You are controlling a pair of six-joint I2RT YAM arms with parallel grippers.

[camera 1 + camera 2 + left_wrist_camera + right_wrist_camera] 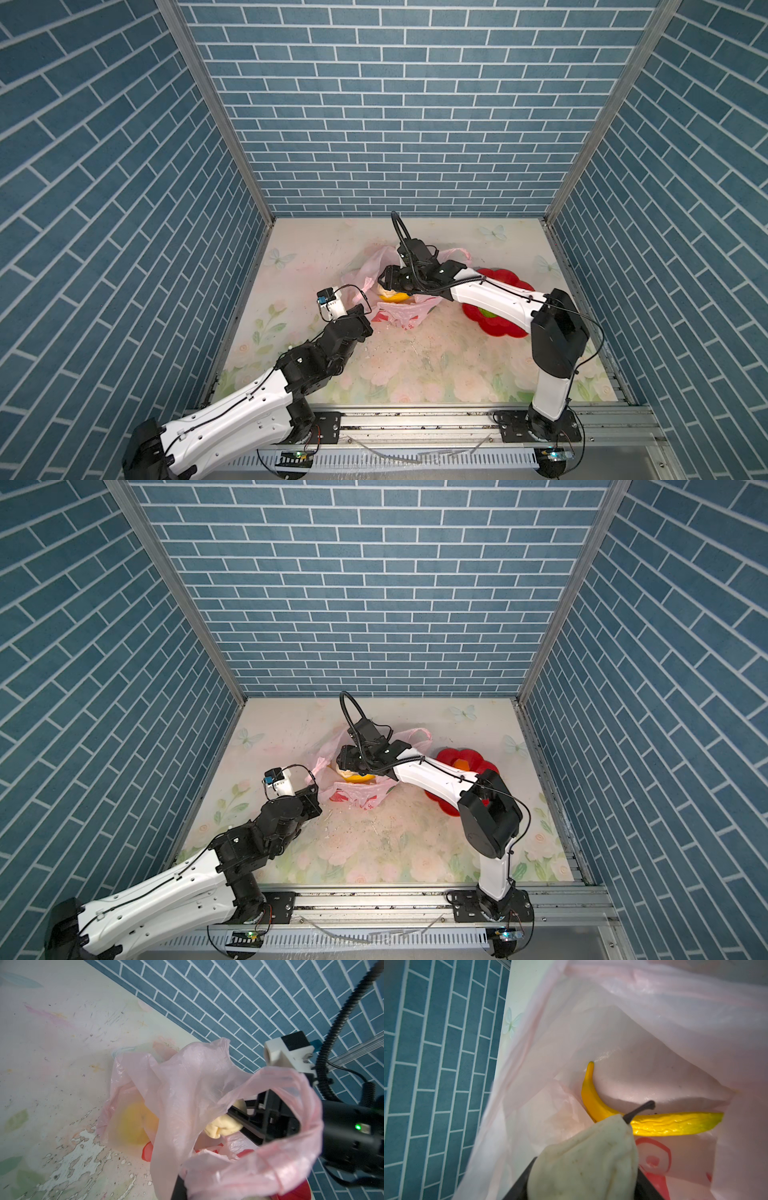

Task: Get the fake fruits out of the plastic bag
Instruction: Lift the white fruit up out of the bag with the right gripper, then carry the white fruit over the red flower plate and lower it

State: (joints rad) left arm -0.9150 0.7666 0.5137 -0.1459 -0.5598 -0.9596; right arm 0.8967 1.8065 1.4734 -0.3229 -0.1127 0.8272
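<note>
Nearest us, the left end effector [362, 300] is clenched on a handle of the plastic bag [399, 318], which lies on the tabletop [415, 365]. Inside it, the right end effector [232, 1122] grasps a beige pear [587, 1157], its stem pointing at the yellow banana [654, 1124] lying flat across the bag's bottom. Beside the bag, the red plate [505, 278] holds a green ball [484, 312] and an orange piece [462, 764].

— Your top views are bright, even and sharp, with only faint shadows on the bench [415, 374]; the brick walls [83, 166] splay toward the frame edges.
— And the wrist views?
— Softer. Your plastic bag [259, 1163] blurs close to the lens, glare streaks the banana [664, 1126], and the beige fruit [587, 1157] is unfocused.
</note>
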